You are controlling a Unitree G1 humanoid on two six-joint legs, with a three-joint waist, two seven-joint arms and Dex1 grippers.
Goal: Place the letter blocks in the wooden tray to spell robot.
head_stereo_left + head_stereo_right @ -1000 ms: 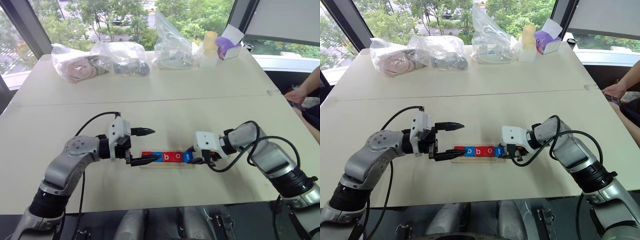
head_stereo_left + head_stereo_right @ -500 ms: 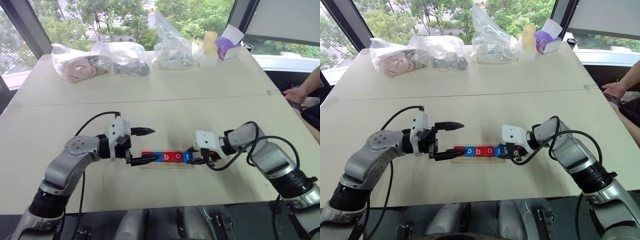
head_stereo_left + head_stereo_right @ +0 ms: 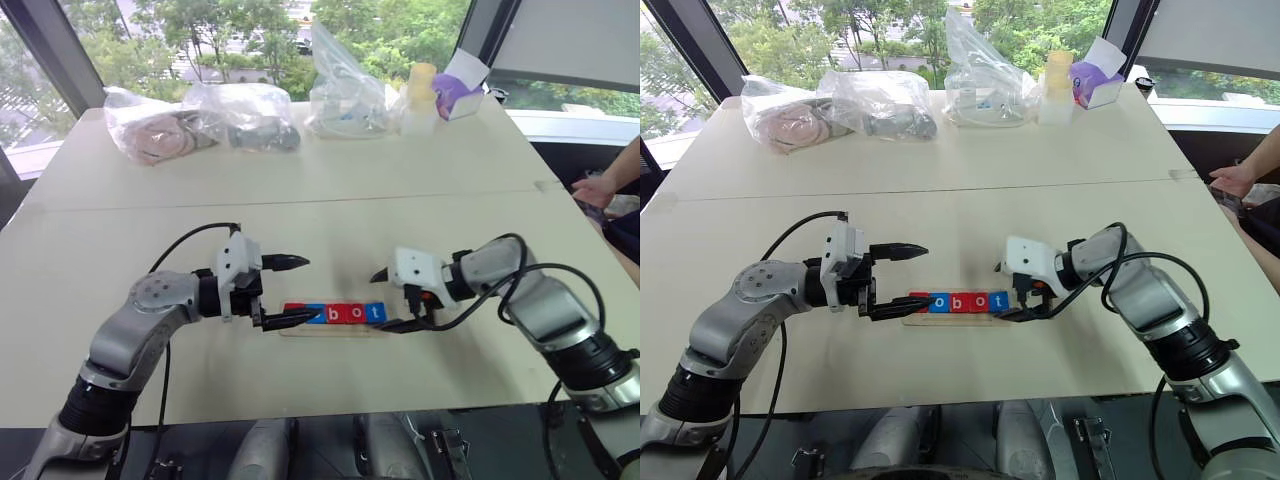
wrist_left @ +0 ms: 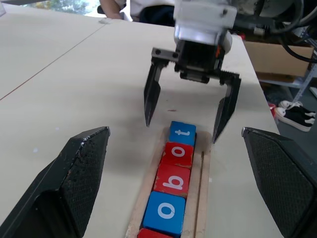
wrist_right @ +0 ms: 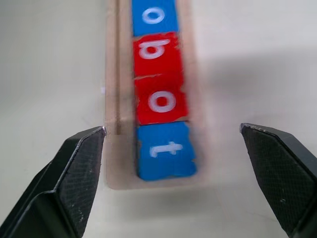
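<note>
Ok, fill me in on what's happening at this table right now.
A two-armed robot is spelling a word with letter blocks in the wooden tray. The blocks lie in a row in the tray, reading o, b, o, t, with a red block partly hidden behind the left gripper's finger at the row's start. The right gripper stands open just past the blue t block, gripping nothing. The left gripper is open at the tray's other end. A person's hand rests at the table's edge.

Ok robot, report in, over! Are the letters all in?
Both end effectors open: left, right. The t block sits released at the end of the wooden tray; blocks in line. Nothing in the way.
</note>
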